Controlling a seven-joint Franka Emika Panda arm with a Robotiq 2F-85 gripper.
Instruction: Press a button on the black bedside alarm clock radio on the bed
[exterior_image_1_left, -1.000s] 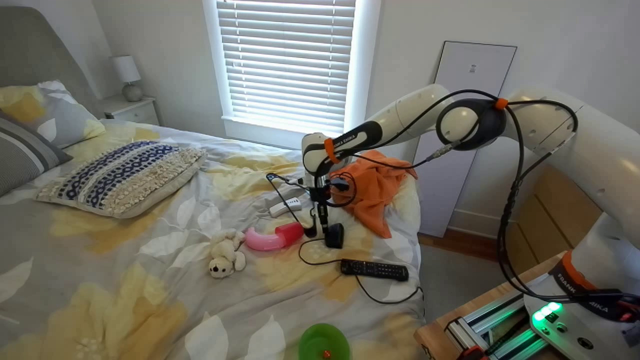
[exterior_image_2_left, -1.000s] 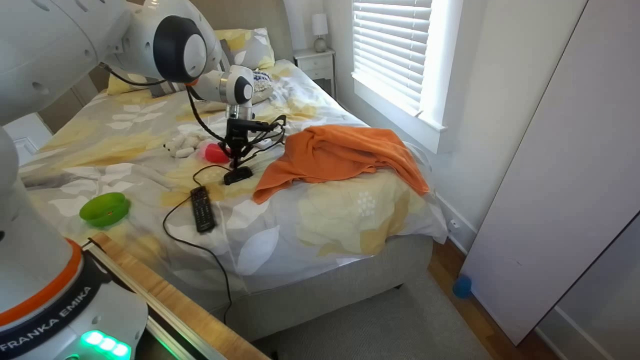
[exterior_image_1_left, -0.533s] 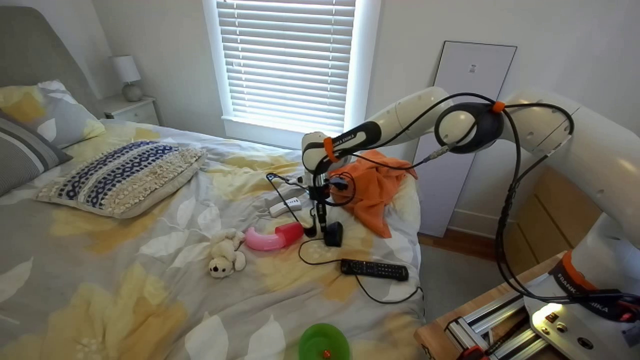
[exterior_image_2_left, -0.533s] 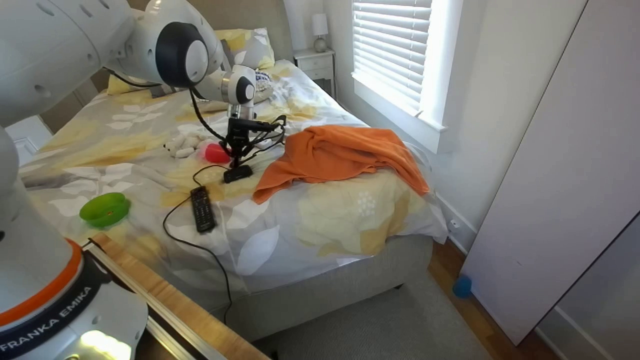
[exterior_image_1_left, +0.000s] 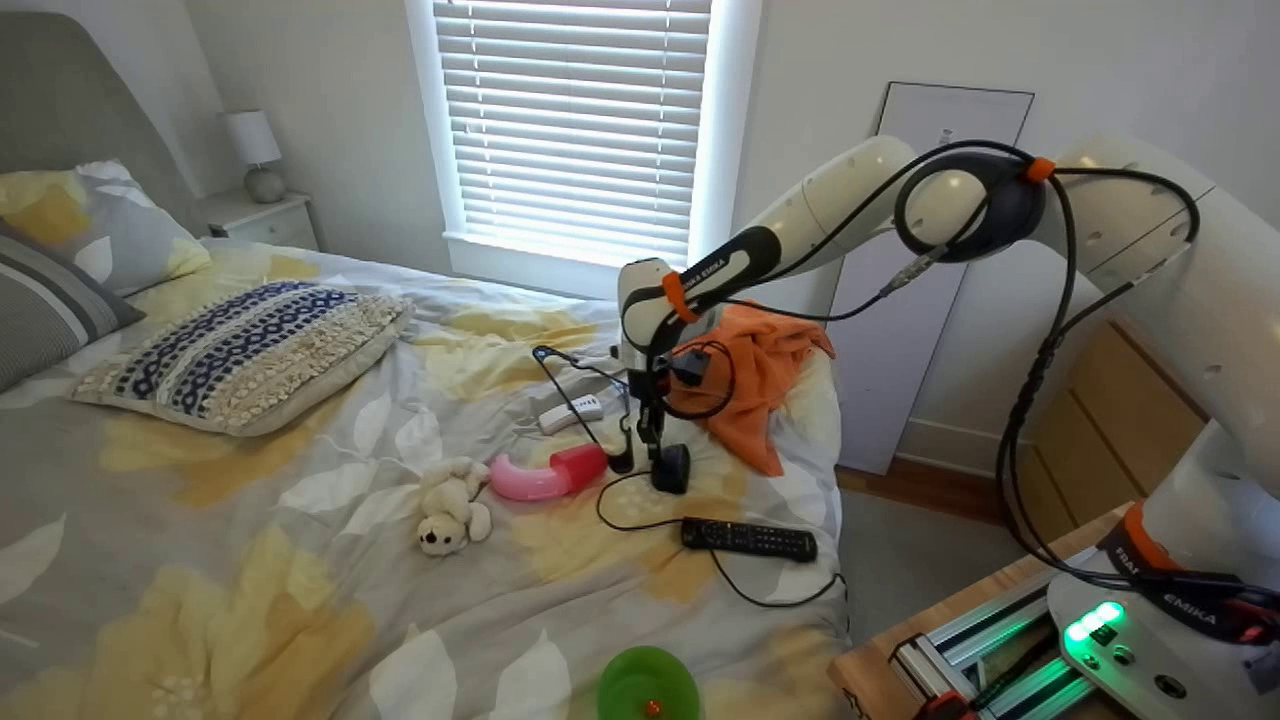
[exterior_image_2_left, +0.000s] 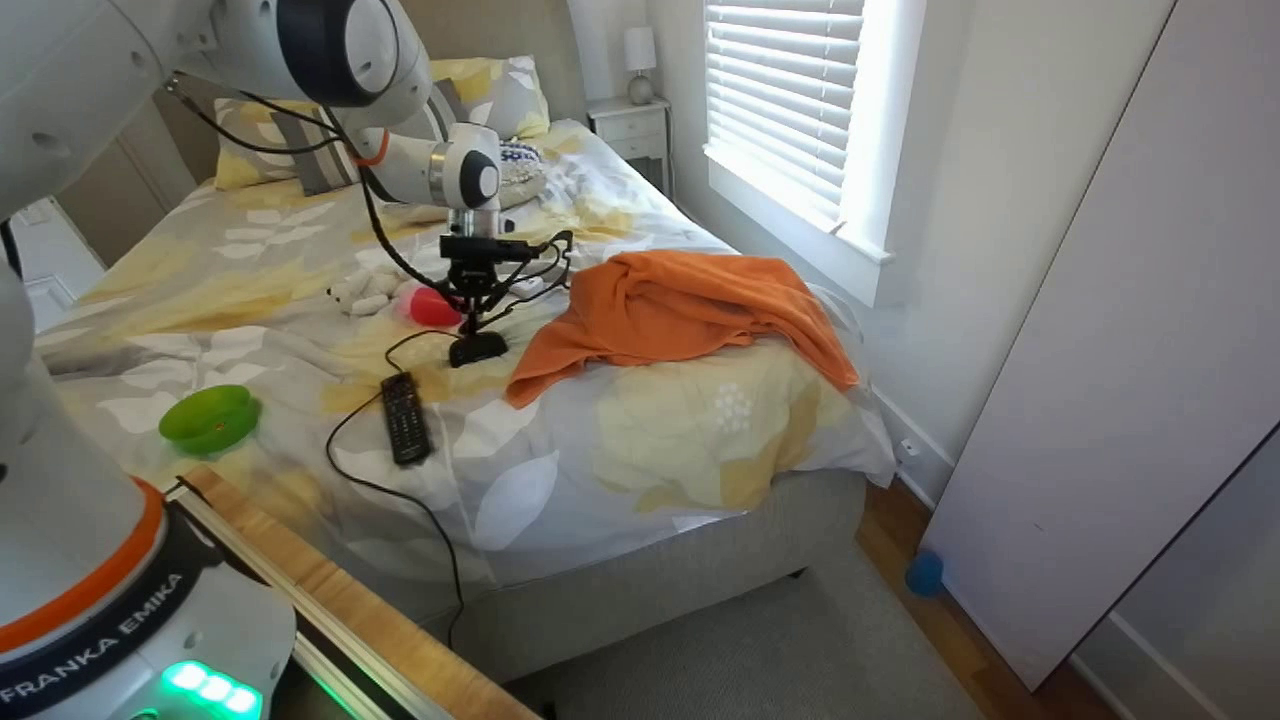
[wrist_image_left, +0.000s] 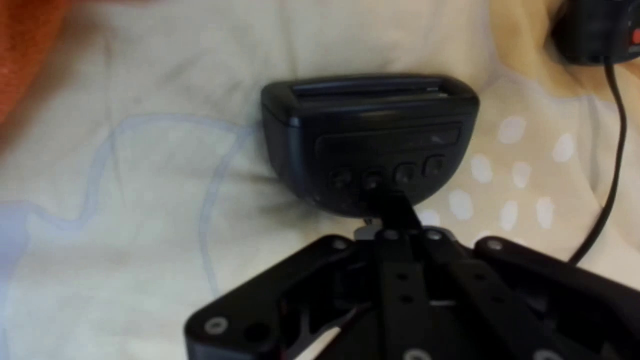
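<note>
The claw (wrist_image_left: 392, 202) is pinched together, with nothing held. In the wrist view, its tip is seen over the round edge of the clock (wrist_image_left: 370, 142), by the second button (wrist_image_left: 372, 180) from the left; whether the button is touched cannot be told. Most of the clock is found just ahead of the tip, so a small push forward and down seems to be needed. The clock's long side is set across the claw, and its straight front is turned away. The clock is set on the bed (exterior_image_2_left: 610, 430), near the towel (exterior_image_2_left: 680, 310).
</note>
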